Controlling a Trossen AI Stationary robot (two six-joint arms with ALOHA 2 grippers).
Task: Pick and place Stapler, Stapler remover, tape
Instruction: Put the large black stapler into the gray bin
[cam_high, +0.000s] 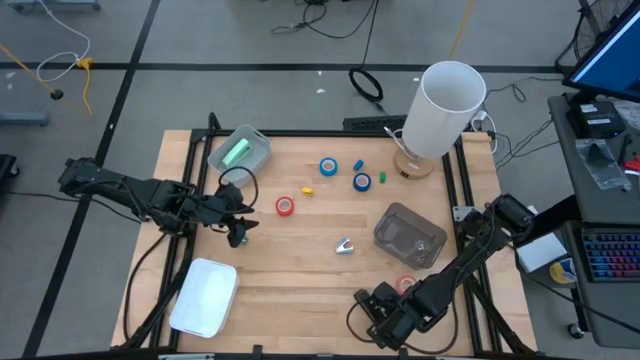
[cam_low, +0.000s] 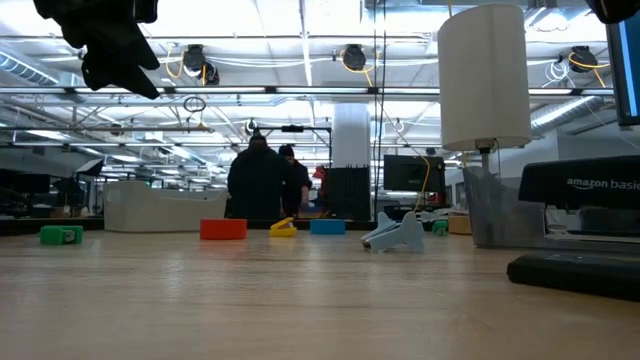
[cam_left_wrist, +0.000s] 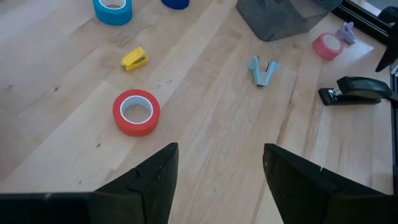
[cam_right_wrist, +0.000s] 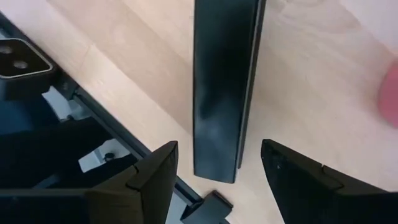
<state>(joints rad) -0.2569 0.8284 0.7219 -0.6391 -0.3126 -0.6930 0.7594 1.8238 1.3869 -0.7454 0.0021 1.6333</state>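
The right gripper hangs low over the near edge of the table, fingers spread wide and nothing between them. The black stapler lies flat directly ahead of it, its long body running straight away from the gap between the two fingers. So the step in hand looks like the stapler pick, with the approach lined up but contact not yet made.

To do it well, the fingers should come down on either side of the narrow body, close to the middle of its length, so the weight does not tip it once it is lifted. The table's metal edge rail sits just beside one finger, so that side needs care on the descent.

A pinkish red tape roll rests on the wood just past the stapler, off to one side of the gripper. The pale blue staple remover lies farther out.

The left gripper waits over the left side of the table, jaws open and empty, with another red tape roll just ahead of it.
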